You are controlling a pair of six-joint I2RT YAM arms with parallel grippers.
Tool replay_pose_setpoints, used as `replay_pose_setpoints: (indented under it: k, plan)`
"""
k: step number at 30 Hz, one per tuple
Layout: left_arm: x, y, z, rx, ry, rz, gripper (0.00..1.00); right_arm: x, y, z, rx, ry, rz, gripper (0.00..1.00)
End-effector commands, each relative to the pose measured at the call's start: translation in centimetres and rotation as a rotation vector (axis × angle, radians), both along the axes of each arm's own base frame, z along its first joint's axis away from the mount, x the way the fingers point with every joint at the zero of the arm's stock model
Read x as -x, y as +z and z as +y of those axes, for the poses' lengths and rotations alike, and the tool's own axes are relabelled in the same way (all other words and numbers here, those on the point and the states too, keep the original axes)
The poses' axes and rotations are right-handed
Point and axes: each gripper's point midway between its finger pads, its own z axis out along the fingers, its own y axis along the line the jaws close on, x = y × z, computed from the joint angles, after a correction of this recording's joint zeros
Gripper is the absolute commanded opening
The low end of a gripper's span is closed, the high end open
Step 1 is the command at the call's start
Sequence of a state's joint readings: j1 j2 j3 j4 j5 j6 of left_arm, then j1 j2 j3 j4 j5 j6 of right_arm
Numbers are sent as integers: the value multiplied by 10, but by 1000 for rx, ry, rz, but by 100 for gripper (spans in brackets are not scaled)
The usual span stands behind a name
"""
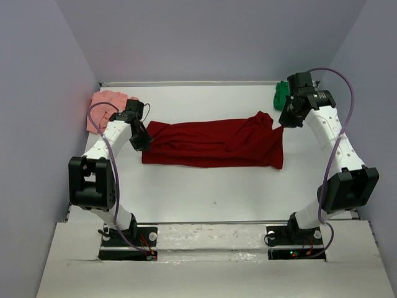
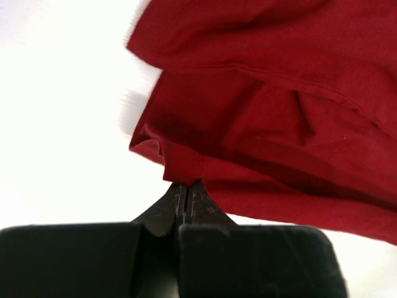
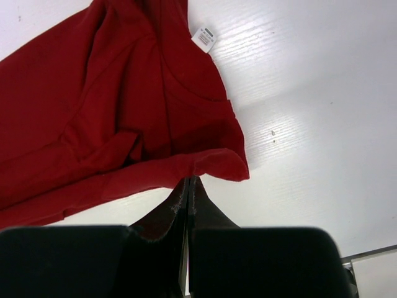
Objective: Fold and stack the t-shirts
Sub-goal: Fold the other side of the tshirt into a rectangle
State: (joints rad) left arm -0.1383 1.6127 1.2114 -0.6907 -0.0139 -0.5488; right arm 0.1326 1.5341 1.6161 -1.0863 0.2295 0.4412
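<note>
Left fingers (image 2: 167,211): we are pressing them together on a corner of the dark red cloth t-shirt (image 1: 214,144). In the left wrist view the cloth is gathering to a point right at the tips, low in the centre of the frame.
Right fingers (image 3: 167,214): these are also pressed together, and we are nipping the folded hem where it meets the tips. The rest of the shirt is spreading away to the upper left of the right wrist view, with its white label (image 3: 203,38) near the top.
Why held this way: we are judging that one pinch at each end lets the two arms carry the long band together, keeping it stretched and flat for the next fold rather than letting it sag in the middle.
Where the shirt is lying: it is stretching as a wide band across the middle of the top view on the white surface (image 1: 217,198), between the two arms. Its left end is touching the left fingers and its upper right corner is rising toward the right fingers.
Other shirts: the bright green cloth t-shirt (image 1: 282,94) is sitting crumpled at the upper right, and the pale salmon-pink cloth t-shirt (image 1: 102,108) is bunched at the upper left. Both are apart from the red band and unfolded.
Stage: we are judging this as partway through folding the first shirt, with no stack yet.
</note>
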Motion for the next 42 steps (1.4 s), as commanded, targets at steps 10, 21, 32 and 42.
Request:
replay_pose_setpoints:
  k: [10, 21, 32, 42]
  plan:
    - [12, 17, 30, -37, 36, -33, 0, -42, 14, -7, 60, 7, -69, 0]
    - [27, 39, 27, -8, 34, -72, 0, -33, 56, -10, 51, 15, -142, 0]
    - [49, 33, 35, -31, 75, -64, 0, -28, 12, -25, 58, -16, -47, 0]
    - [48, 17, 39, -55, 69, -20, 0, -35, -1, -42, 62, -49, -27, 0]
